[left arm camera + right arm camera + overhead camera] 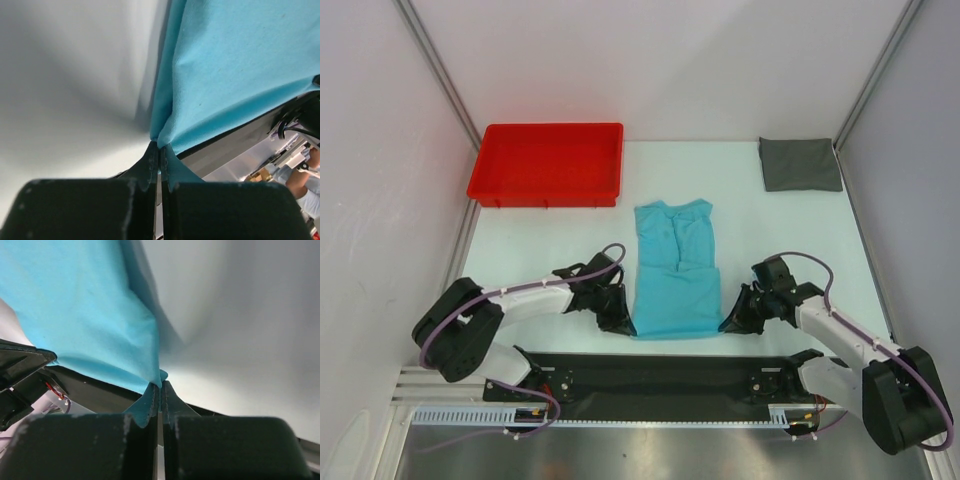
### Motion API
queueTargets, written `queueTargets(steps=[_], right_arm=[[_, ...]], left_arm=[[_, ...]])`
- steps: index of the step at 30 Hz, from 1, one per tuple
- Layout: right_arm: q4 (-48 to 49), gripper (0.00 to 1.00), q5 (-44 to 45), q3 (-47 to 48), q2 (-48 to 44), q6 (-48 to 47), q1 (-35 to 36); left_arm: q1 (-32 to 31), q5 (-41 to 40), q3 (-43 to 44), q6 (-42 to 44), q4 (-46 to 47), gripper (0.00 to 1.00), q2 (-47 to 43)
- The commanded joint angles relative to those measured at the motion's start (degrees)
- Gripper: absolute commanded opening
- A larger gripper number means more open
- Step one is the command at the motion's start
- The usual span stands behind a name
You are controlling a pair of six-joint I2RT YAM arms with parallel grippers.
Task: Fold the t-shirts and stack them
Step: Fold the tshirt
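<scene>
Two shirts: the teal shirt (pixel 675 270) lies front and centre, the grey shirt (pixel 800 163) (a small folded rectangle) far right, well apart. The left gripper (pixel 620 322) is clamped on the teal shirt's near left corner, the right gripper (pixel 730 322) on its near right corner. One red tray (pixel 550 128) sits far left.

The right gripper (pixel 160 390) has its two dark fingers pressed together on a corner of the turquoise t-shirt (pixel 80 305). From that pinched corner the cloth spreads up and to the left. Pale bench (pixel 240 315) fills the right side, and a black strip (pixel 100 392) runs below the cloth's edge.
</scene>
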Motion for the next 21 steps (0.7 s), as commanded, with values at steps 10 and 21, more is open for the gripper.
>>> queueTargets(steps=[10,21], right_arm=[[-3.19,0.00,2.97,20.93,16.48,-10.86,-7.08],[-4.24,0.00,0.42,45.36,38.80,-15.18,-10.78]], left_arm=[[10.11,-3.67,21.19,6.80,-10.81,0.00,7.82],[16.88,-2.79,41.95,12.52,-16.17,0.01,22.60]])
